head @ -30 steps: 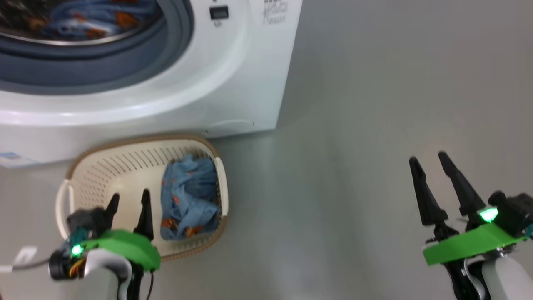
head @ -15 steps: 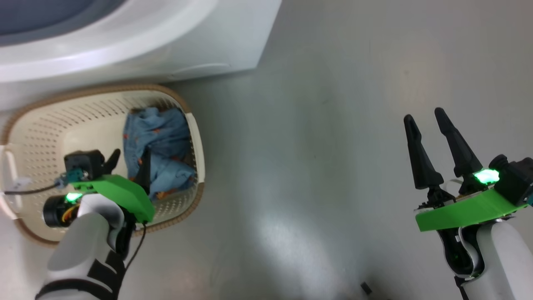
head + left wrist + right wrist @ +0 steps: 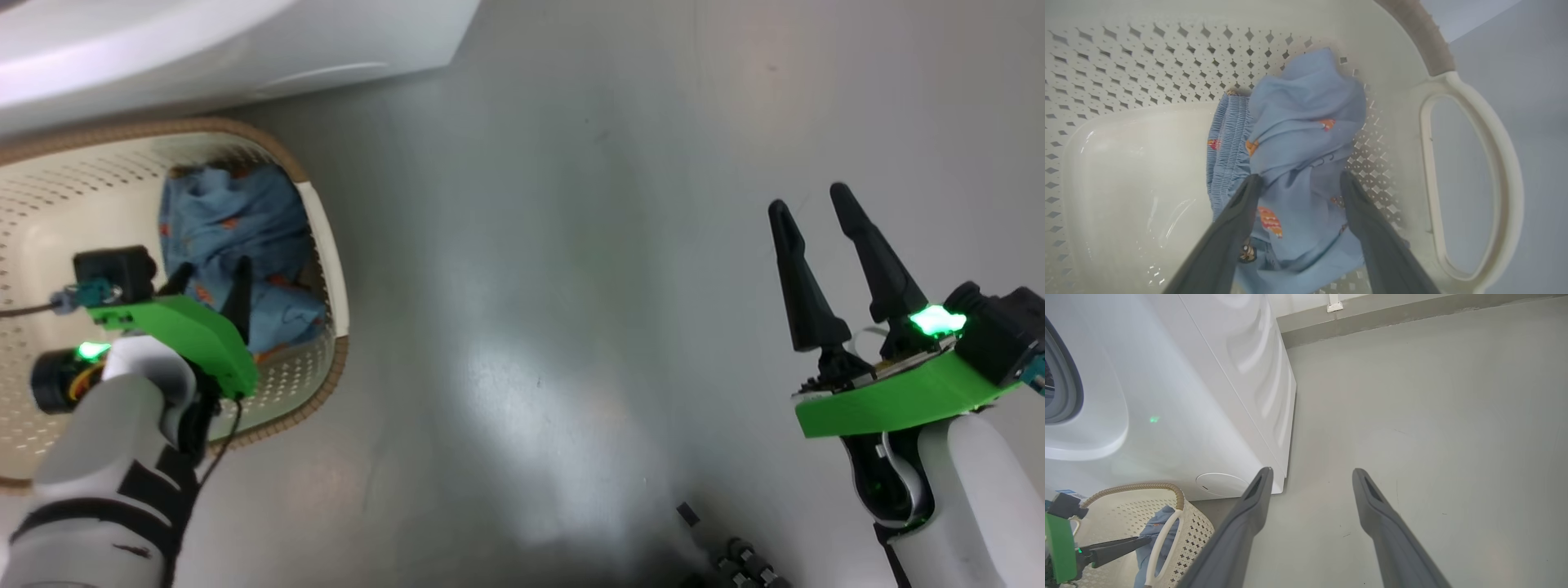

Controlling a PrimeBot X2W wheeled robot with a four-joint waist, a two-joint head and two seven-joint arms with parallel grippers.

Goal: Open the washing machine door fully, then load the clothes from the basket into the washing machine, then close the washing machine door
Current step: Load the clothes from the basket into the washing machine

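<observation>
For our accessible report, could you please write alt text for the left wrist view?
The open left gripper points at crumpled light blue clothes lying at one end of the cream perforated basket, beside its side handle.

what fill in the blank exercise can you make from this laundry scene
1. The blue clothes lie inside the cream ____.
2. The open end effector reaching toward them is the robot's ____ one.
3. The right end effector hovers open above the bare grey ____.
Missing words: basket; left; floor.
</observation>
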